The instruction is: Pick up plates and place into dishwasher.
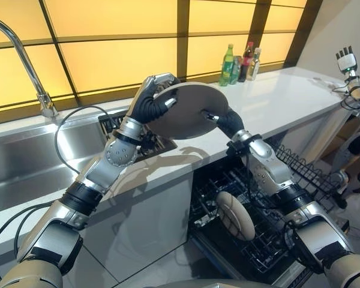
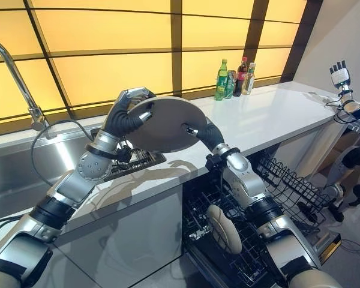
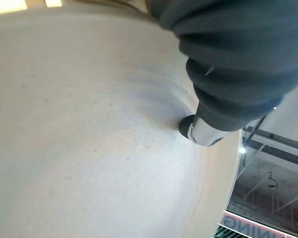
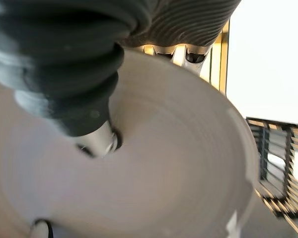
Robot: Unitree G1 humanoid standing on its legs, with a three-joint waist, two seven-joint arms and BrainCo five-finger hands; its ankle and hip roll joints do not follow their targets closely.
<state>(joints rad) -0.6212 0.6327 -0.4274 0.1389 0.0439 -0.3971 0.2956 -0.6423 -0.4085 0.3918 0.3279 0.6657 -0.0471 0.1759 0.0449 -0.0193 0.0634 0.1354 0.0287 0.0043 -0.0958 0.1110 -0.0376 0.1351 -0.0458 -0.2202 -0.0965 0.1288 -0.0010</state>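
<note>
Both hands hold one plate (image 1: 189, 111) up over the bench (image 1: 276, 102). The left hand (image 1: 153, 99) pinches one edge and the right hand (image 1: 219, 119) pinches the other, so it won't drop. The dishwasher (image 1: 246, 222) waits open below.

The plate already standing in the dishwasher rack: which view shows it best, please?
The left eye view: the racked plate stands on edge in the open dishwasher, only partly cut by the right arm. In the right eye view that arm crosses more of it. The wrist views show the held plate instead.
</note>
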